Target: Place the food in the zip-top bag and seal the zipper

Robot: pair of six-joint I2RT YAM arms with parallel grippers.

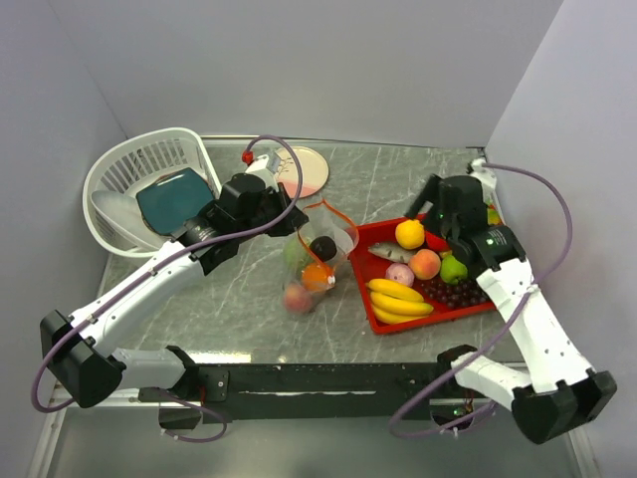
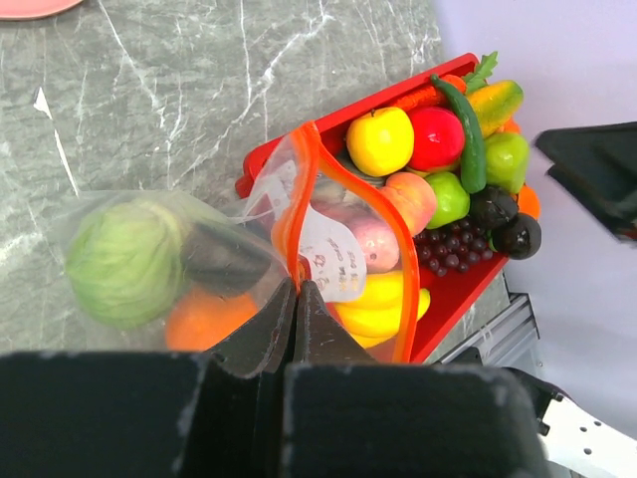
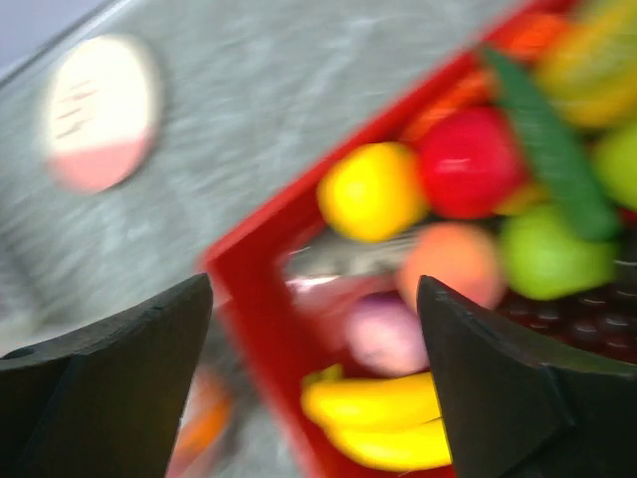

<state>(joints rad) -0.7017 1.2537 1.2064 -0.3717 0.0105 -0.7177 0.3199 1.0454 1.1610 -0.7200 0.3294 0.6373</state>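
The clear zip-top bag (image 1: 317, 261) lies mid-table with its mouth held up and open. My left gripper (image 1: 296, 223) is shut on the orange-red zipper (image 2: 393, 239) at the mouth's near edge. Inside the bag lie a green fruit (image 2: 124, 259), an orange (image 2: 199, 319), a dark piece and a pink peach (image 1: 297, 297). More food fills the red tray (image 1: 364, 261): bananas (image 1: 400, 297), a yellow fruit (image 1: 409, 234), a peach (image 1: 426, 263) and grapes (image 1: 460, 292). My right gripper (image 1: 426, 211) hangs open and empty above the tray's far left part, with its wrist view blurred.
A white lattice basket (image 1: 139, 184) holding a teal item stands at the back left. A pink-and-white plate (image 1: 309, 171) lies behind the bag. Grey walls close in on the left, back and right. The tray sits just right of the bag's mouth.
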